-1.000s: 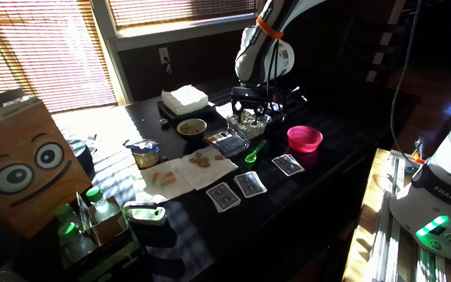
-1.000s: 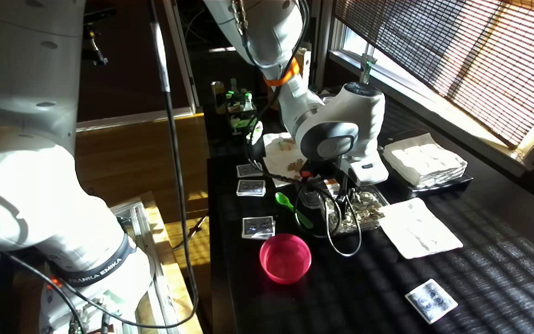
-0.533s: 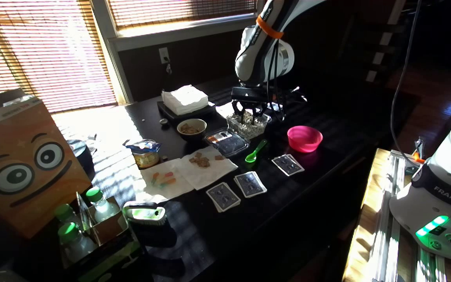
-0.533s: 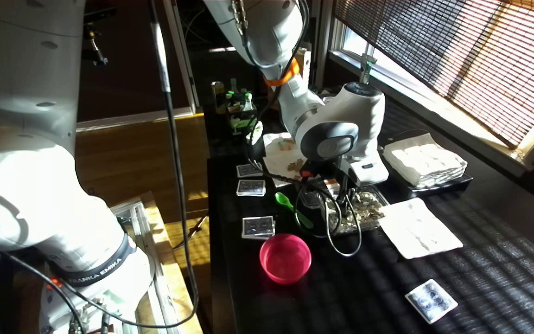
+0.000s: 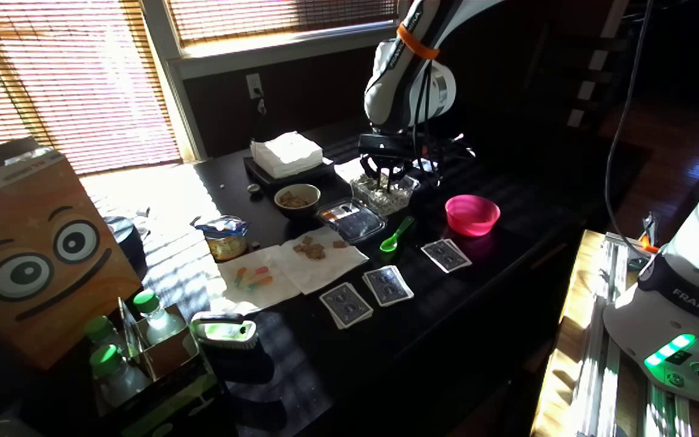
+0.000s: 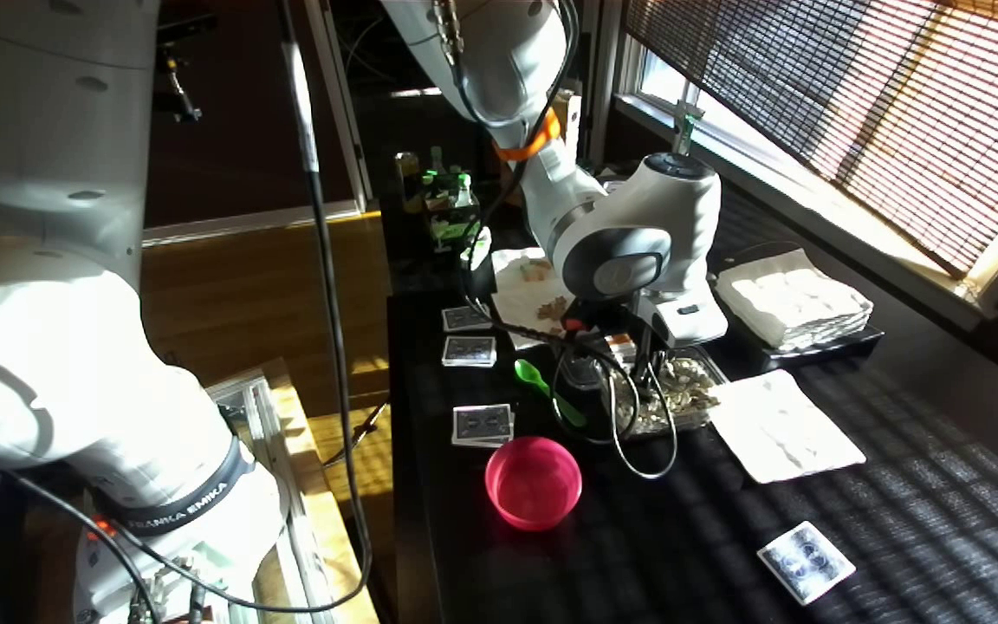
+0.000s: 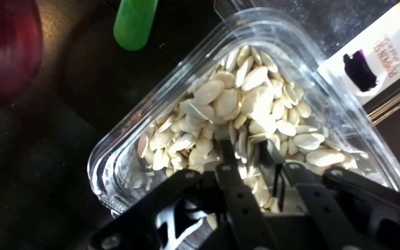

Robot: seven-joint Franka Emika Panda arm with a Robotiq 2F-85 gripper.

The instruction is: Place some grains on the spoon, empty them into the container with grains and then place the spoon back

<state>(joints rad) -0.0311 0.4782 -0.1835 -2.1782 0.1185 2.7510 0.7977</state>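
A small, shiny, bright green spoon is lying on the black table, its scoop end pointing toward us in an exterior view. There we are finding it on the near side of the pincer, apart from it. The jaws are standing slightly apart among pale, flat seeds in a clear tray; whether they are pinching any, we are unable to tell. To the spoon's right, a pink bowl is sitting; to the tray's left, a dark bowl is holding brown pieces.
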